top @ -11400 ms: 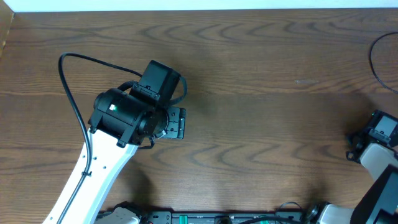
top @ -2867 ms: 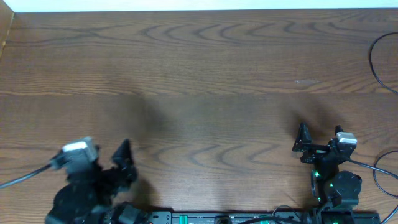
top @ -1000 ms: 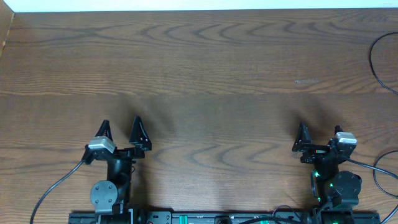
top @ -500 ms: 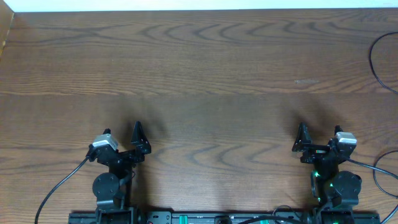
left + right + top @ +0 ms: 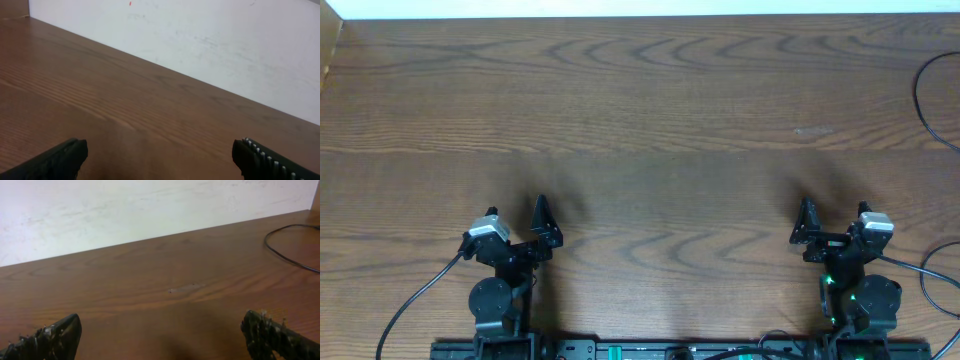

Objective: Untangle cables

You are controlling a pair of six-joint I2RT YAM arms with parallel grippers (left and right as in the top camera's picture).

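Note:
The cables are in view; loose loops lie on the wooden table (image 5: pixel 670 120). My left gripper (image 5: pixel 513 215) rests at the front left edge, open, and the left wrist view shows its jaws (image 5: pixel 160 152) far apart over bare wood. At the front right, my right gripper (image 5: pixel 834 212) is open too. Its two fingers stand wide apart in the right wrist view (image 5: pixel 160 327), with nothing between them.
A thin black cord (image 5: pixel 920 95) arcs in from the table's right edge, also seen far right as a cord (image 5: pixel 285 252); I cannot tell what it belongs to. A white wall (image 5: pixel 150 205) borders the far side. Black leads (image 5: pixel 410 300) trail from the arms.
The left arm has drawn back from the table's left middle to the front edge and settled slightly lower in the last second. The right arm has moved up and from the right edge to the front right.

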